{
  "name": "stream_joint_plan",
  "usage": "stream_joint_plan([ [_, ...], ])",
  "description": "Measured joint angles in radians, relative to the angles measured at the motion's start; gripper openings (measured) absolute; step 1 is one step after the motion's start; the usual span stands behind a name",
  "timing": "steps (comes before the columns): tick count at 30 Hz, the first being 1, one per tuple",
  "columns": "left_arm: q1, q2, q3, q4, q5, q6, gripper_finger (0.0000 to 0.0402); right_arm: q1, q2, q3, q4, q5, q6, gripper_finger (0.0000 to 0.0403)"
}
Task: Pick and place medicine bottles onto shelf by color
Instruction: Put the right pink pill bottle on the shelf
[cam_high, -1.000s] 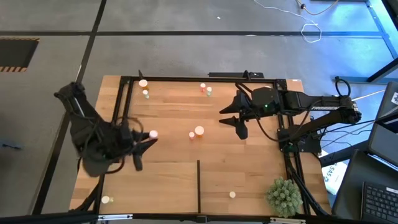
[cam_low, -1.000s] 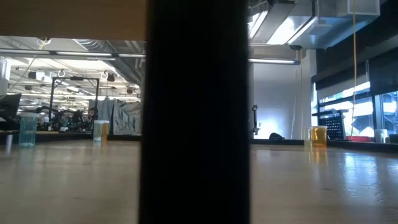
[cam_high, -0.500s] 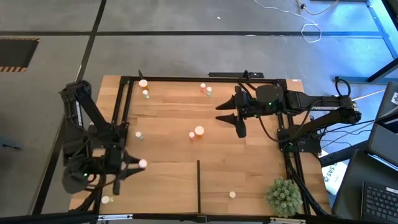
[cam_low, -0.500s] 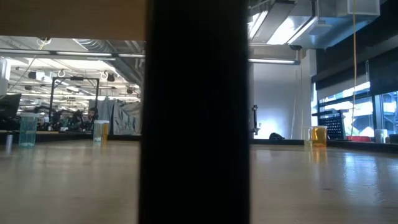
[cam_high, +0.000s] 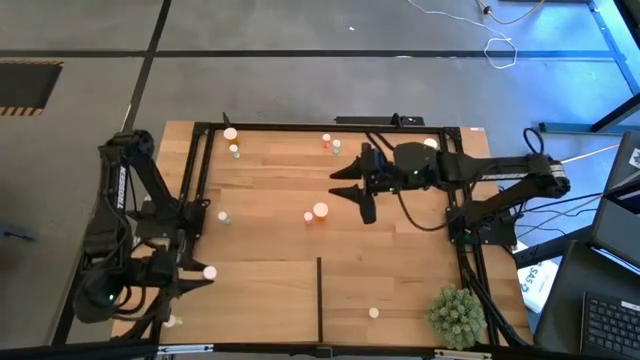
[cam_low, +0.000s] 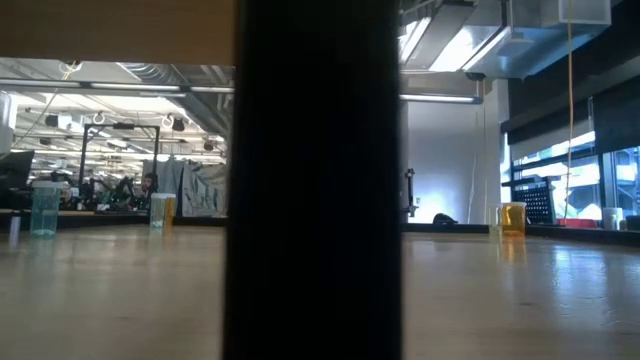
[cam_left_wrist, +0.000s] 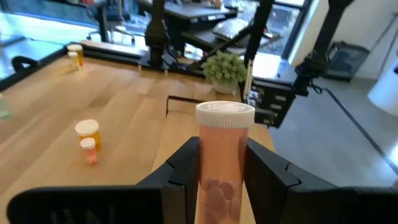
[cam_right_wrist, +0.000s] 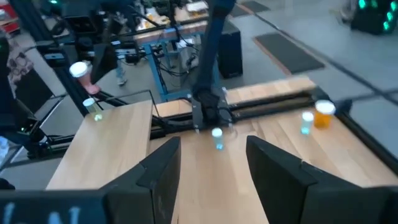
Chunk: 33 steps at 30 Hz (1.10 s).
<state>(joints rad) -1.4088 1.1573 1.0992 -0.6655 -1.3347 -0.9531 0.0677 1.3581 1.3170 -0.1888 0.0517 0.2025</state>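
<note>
- The left gripper (cam_high: 196, 275) hangs over the left side of the shelf (cam_high: 260, 300), near the table's front-left corner; its fingers (cam_left_wrist: 186, 168) pinch a pink medicine bottle (cam_left_wrist: 222, 163) by the body, white cap up, bottle upright.
- From above, that held bottle's cap shows as a pale dot just ahead of the left arm's dark wrist.
- The shelf is the paler board along the table's front edge; a thin dark divider (cam_high: 319, 295) splits it; one bottle (cam_high: 373, 313) stands on its right half, another small one (cam_high: 170, 321) sits at the far left front edge.
- The right gripper (cam_high: 356, 188) hovers over the middle of the wooden table (cam_high: 270, 190), fingers spread apart with nothing between them.
- Just left of it stand a wider orange bottle (cam_high: 320, 210) and a smaller one (cam_high: 308, 216), close together.
- A greenish bottle (cam_high: 223, 216) stands alone toward the left; two more bottles (cam_high: 231, 140) sit at the back-left corner, and another pair (cam_high: 331, 144) at the back middle.
- A spiky green plant ball (cam_high: 456, 315) rests at the front-right corner.
</note>
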Motion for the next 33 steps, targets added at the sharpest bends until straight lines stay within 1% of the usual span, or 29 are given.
stream_joint_plan([
  [3, -0.027, 0.039, 0.000, -0.001, -0.050, -0.042, 0.0096, 0.009, 0.016, 0.000, 0.026, 0.000, -0.003, 0.0185],
  [6, -0.050, 0.073, 0.000, -0.008, -0.083, -0.108, 0.0096, 0.011, 0.022, 0.000, 0.035, 0.000, -0.012, 0.0185],
  [9, -0.061, 0.096, 0.000, -0.008, -0.111, -0.142, 0.0096, 0.014, 0.022, 0.000, 0.038, 0.001, -0.025, 0.0185],
  [13, -0.064, 0.101, -0.001, -0.014, -0.127, -0.176, 0.0096, 0.014, 0.021, 0.000, 0.051, 0.001, -0.028, 0.0185],
  [16, -0.064, 0.099, -0.001, -0.061, -0.149, -0.200, 0.0096, 0.014, 0.021, 0.000, 0.052, 0.001, -0.029, 0.0185],
  [18, -0.064, 0.098, -0.001, -0.117, -0.181, -0.242, 0.0096, 0.014, 0.021, 0.000, 0.052, 0.001, -0.029, 0.0185],
  [20, -0.064, 0.098, -0.001, -0.205, -0.192, -0.320, 0.0096, 0.014, 0.021, 0.000, 0.052, 0.001, -0.028, 0.0185],
  [26, -0.064, 0.098, -0.001, -0.569, -0.192, -0.684, 0.0096, 0.014, 0.021, 0.000, 0.051, 0.001, -0.025, 0.0185],
  [28, -0.064, 0.098, -0.001, -0.661, -0.191, -0.777, 0.0096, 0.014, 0.021, 0.000, 0.051, 0.001, -0.025, 0.0185],
  [30, -0.065, 0.098, -0.001, -0.717, -0.184, -0.823, 0.0096, 0.014, 0.021, 0.000, 0.051, 0.002, -0.025, 0.0185],
  [33, -0.065, 0.098, -0.001, -0.759, -0.166, -0.849, 0.0096, 0.014, 0.021, 0.000, 0.051, 0.030, -0.025, 0.0185],
])
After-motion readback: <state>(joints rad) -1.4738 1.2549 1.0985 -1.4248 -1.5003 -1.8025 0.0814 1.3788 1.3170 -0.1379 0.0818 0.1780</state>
